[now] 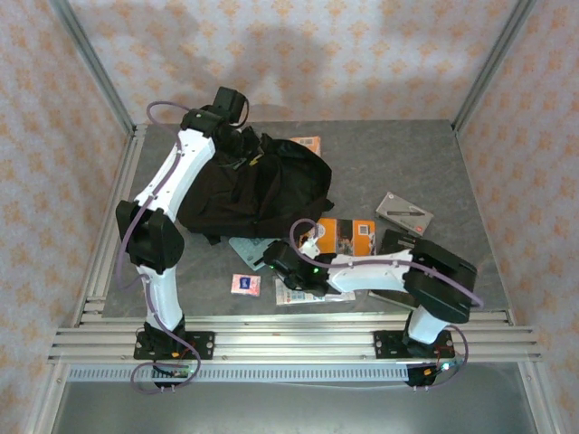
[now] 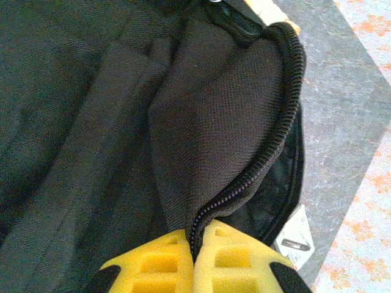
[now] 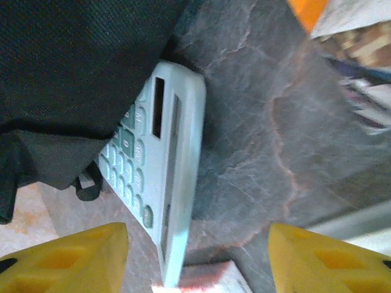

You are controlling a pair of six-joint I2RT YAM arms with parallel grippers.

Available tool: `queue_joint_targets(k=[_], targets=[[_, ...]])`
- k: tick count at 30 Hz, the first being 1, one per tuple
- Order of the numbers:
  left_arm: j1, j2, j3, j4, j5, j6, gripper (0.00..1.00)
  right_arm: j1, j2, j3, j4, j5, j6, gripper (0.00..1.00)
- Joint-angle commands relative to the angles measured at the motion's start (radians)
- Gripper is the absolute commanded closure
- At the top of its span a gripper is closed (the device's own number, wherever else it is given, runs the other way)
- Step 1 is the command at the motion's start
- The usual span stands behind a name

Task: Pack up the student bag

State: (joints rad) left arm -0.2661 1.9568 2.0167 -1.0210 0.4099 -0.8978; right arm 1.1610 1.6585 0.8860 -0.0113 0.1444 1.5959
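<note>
The right end effector [image 3: 198, 256] hangs low over the desk [image 3: 263, 140], fingers apart and nothing between them. Just ahead of it lies a pale green calculator [image 3: 160, 177], closer to one finger than the other, its far corner overlapped by the black fabric of the student bag [image 3: 73, 73].

The step in hand looks like picking up that calculator. To do it well, the end effector should first shift sideways until the gap is centred on the calculator's narrow width. It can then descend with both fingers clear of the long edges and close across them. Drawing the calculator back toward itself before lifting would free it from the fabric without dragging the bag.

Beyond, on the far side of the bag, the left end effector [image 2: 194, 256] has its fingers together, clamped on the bag's zip edge [image 2: 278, 134] and holding the flap up. That hold should be kept high and steady so the mouth beneath gapes. The calculator should then go in flat, narrow end first.
</note>
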Motion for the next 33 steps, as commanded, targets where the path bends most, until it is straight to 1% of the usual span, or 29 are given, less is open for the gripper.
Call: queue_joint_targets(k=[1, 4, 6, 12, 15, 18, 19, 20, 22, 23, 24, 27, 33], targets=[[0.014, -0.039, -0.032, -0.026, -0.013, -0.028, 1.00, 0.003, 0.050, 0.022, 0.145, 0.105, 0.050, 0.42], [0.016, -0.039, -0.032, -0.029, -0.013, -0.019, 1.00, 0.004, 0.089, 0.047, 0.157, 0.105, 0.045, 0.51], [0.020, -0.070, -0.032, -0.033, -0.014, -0.016, 1.00, 0.003, 0.112, 0.055, 0.158, 0.094, 0.056, 0.58], [0.026, -0.077, -0.037, -0.024, -0.002, -0.020, 1.00, 0.003, 0.137, 0.005, 0.197, 0.092, 0.107, 0.80], [0.027, -0.080, -0.037, -0.017, 0.002, -0.018, 1.00, 0.001, 0.135, -0.021, 0.224, 0.110, 0.108, 0.86], [0.029, -0.082, -0.035, -0.013, 0.006, -0.013, 1.00, -0.007, 0.133, -0.030, 0.238, 0.111, 0.083, 0.88], [0.029, -0.082, -0.033, -0.011, 0.004, -0.010, 1.00, -0.012, 0.134, -0.031, 0.235, 0.106, 0.076, 0.86], [0.030, -0.084, -0.032, -0.012, 0.004, -0.008, 1.00, -0.016, 0.135, -0.027, 0.222, 0.100, 0.075, 0.81], [0.030, -0.084, -0.034, -0.013, 0.004, -0.004, 1.00, -0.026, 0.140, -0.021, 0.207, 0.079, 0.066, 0.65], [0.032, -0.085, -0.035, -0.013, 0.004, -0.003, 1.00, -0.032, 0.149, -0.019, 0.214, 0.063, 0.057, 0.61], [0.033, -0.085, -0.039, -0.011, 0.004, -0.003, 1.00, -0.037, 0.158, -0.019, 0.224, 0.046, 0.055, 0.60], [0.035, -0.087, -0.041, -0.010, 0.008, -0.002, 1.00, -0.049, 0.194, -0.024, 0.293, 0.007, 0.054, 0.61], [0.039, -0.090, -0.051, -0.007, 0.012, 0.000, 1.00, -0.059, 0.236, -0.013, 0.346, -0.028, 0.048, 0.79]])
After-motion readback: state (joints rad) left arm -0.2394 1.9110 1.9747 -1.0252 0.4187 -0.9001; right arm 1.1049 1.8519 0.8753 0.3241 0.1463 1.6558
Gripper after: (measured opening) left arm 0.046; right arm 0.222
